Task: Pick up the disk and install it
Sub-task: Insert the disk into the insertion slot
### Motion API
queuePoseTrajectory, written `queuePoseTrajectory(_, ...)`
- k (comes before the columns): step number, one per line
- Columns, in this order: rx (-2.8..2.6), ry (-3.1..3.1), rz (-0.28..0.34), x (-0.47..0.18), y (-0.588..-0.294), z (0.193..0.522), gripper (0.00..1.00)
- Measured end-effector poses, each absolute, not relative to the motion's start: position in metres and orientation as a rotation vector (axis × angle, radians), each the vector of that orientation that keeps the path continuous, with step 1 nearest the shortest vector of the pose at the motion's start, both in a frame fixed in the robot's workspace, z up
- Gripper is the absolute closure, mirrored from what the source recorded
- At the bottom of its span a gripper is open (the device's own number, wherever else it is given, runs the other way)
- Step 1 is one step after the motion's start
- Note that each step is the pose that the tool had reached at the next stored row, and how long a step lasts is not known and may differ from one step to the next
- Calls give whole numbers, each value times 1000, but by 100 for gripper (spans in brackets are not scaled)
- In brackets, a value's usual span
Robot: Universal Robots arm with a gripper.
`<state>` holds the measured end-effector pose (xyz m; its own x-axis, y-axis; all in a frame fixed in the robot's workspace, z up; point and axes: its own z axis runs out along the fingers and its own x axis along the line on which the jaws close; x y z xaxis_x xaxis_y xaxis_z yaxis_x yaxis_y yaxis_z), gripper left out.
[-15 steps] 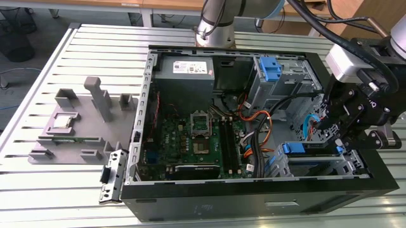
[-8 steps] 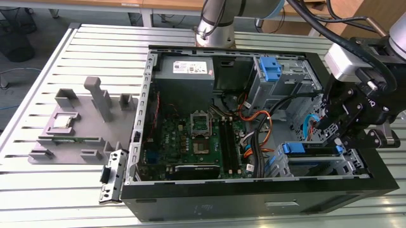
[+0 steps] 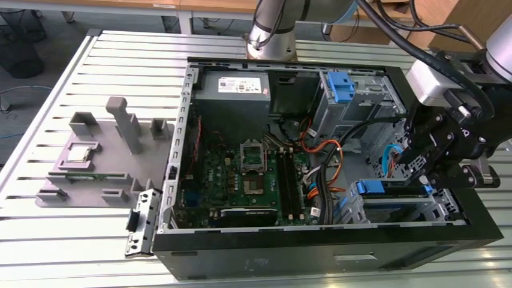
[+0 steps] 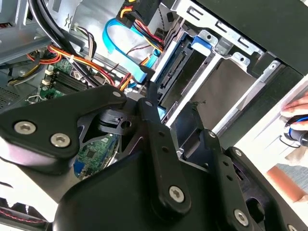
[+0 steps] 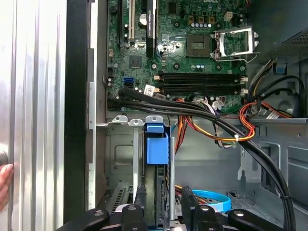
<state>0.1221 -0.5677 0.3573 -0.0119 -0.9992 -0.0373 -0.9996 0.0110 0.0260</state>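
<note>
The disk point(image 3: 376, 188), a drive in a blue plastic carrier, sits on edge in the drive bay at the front corner of the open computer case point(image 3: 320, 252), on the exterior view's right. In the first wrist view its blue carrier tab point(image 5: 156, 144) lines up with the bay's metal tabs. My gripper point(image 3: 421, 180) hangs over the bay's end. In the first wrist view its black fingers point(image 5: 139, 204) straddle the disk's near edge and are part open. The second wrist view shows one finger point(image 4: 153, 125) next to the seated disk point(image 4: 185, 72).
Black, orange and blue cables point(image 3: 320, 150) run past the bay over the motherboard point(image 3: 248, 174). A grey power supply point(image 3: 232, 85) and a second blue bracket point(image 3: 340, 89) sit at the back. A grey fixture point(image 3: 96, 156) stands on the slatted table. A person's hand point(image 4: 296, 108) rests outside the case.
</note>
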Motion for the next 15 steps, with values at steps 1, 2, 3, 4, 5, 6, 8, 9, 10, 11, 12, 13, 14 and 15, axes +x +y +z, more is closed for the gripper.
queuePoseTrajectory(1,-2202,2227,70,122,-568,357,58)
queuePoseTrajectory(2,-2202,2227,70,122,-568,357,58)
queuePoseTrajectory(3,-2202,2227,70,122,-568,357,58)
queuePoseTrajectory(4,-2202,2227,71,122,-568,357,58)
queuePoseTrajectory(5,-2202,2227,71,122,-568,357,58)
queuePoseTrajectory(6,-2202,2227,71,122,-568,357,58)
queuePoseTrajectory(8,-2202,2227,71,122,-568,358,58)
queuePoseTrajectory(9,-2202,2227,71,122,-568,358,58)
queuePoseTrajectory(10,-2202,2227,71,122,-568,358,58)
queuePoseTrajectory(11,-2202,2227,71,122,-568,358,58)
queuePoseTrajectory(12,-2202,2227,71,122,-568,358,58)
queuePoseTrajectory(13,-2202,2227,71,122,-568,358,58)
queuePoseTrajectory(14,-2202,2227,71,122,-568,358,58)
queuePoseTrajectory(15,-2202,2227,71,122,-568,359,58)
